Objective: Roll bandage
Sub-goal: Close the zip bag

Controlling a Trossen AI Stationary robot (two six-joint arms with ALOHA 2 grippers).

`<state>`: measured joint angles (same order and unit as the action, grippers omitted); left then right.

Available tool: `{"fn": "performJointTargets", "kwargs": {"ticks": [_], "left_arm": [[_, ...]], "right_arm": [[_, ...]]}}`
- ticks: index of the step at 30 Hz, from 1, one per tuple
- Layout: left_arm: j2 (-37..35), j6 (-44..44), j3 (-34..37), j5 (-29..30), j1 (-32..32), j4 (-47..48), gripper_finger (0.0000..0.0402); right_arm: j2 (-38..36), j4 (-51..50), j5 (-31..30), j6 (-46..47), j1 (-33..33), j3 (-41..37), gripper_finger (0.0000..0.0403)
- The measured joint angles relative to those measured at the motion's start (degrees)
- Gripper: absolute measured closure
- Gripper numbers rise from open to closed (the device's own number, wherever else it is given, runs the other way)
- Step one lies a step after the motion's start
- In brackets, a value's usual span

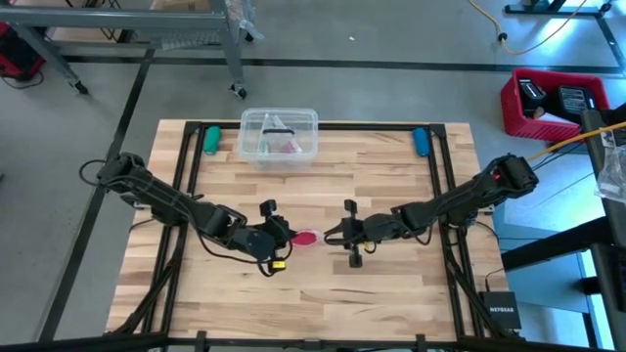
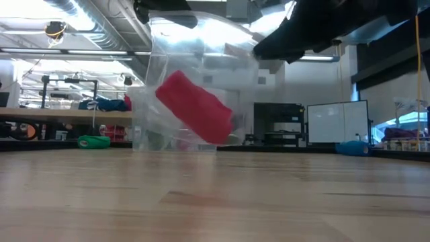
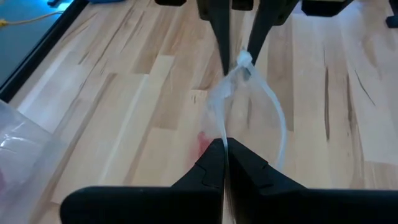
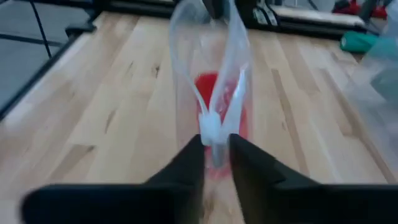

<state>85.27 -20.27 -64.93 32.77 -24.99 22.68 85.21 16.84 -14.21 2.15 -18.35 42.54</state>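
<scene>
Bandage: a red-pink roll (image 2: 195,106) is seen inside a clear zip bag whose mouth is still open, lifted off the table (image 1: 313,293) near its centre; in the high view only a pink spot (image 1: 305,238) shows between the two hands.
Bag: it is stretched between the hands, one end pinched by each, apparently so that it can be zipped shut with the roll inside.
Left hand: the left hand (image 3: 225,152) sits at about 9 o'clock of the bandage, fingers pressed together on a thin edge of the bag; this reads as the anchoring grip.
Right hand: the right hand (image 4: 216,149) sits at about 3 o'clock of the bandage, fingers drawn in around the white zip slider at the end of the bag's mouth, with a narrow gap between them; whether the pinch is firm cannot be told.
Clear box: a clear plastic box (image 1: 279,135) stands at 12 o'clock of the bandage, well apart, near the far edge of the table, with something pinkish inside.
Other items: a green object (image 1: 210,139) and a blue one (image 1: 421,142) lie at the far corners, at roughly 10 and 2 o'clock.
Task stage: judged as late, since the bandage is already rolled and in the bag, which is being closed.
Risk: the thin film may slip from the pinch or the roll may drop out before the bag is shut.
</scene>
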Motion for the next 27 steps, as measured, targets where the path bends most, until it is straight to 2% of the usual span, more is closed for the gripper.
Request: {"fn": "performJointTargets", "kwargs": {"ticks": [4,8,11,14,18,22,27], "left_arm": [[0.0,0.5,0.0,0.0,0.0,0.2,0.0400],[0.0,-0.8,0.0,0.0,0.2,0.8,0.0400],[-0.2,-3.3,-0.6,-0.2,1.1,2.8,0.0393],[-0.6,-3.6,-2.9,-0.8,1.6,6.0,0.0365],[-0.7,-3.2,-6.8,-1.5,1.9,8.6,0.0304],[-0.4,-0.1,-7.7,-1.5,3.5,1.7,0.0249],[4.8,5.7,-7.7,-2.7,6.0,-9.8,0.0220]], "right_arm": [[0.8,2.2,0.5,-2.7,0.0,0.0,0.0393],[1.0,1.1,-0.2,-3.2,0.0,0.1,0.0394],[0.3,-3.4,-0.8,-3.5,-0.1,0.8,0.0398],[-0.8,-8.8,-1.7,-2.6,-0.1,2.4,0.0398],[-1.7,-15.6,-1.9,-2.3,-0.1,5.2,0.0398],[-1.8,-17.3,-1.6,-2.1,-0.1,7.6,0.0400],[-1.8,-16.8,-1.3,-2.0,0.0,9.1,0.0401]]}}
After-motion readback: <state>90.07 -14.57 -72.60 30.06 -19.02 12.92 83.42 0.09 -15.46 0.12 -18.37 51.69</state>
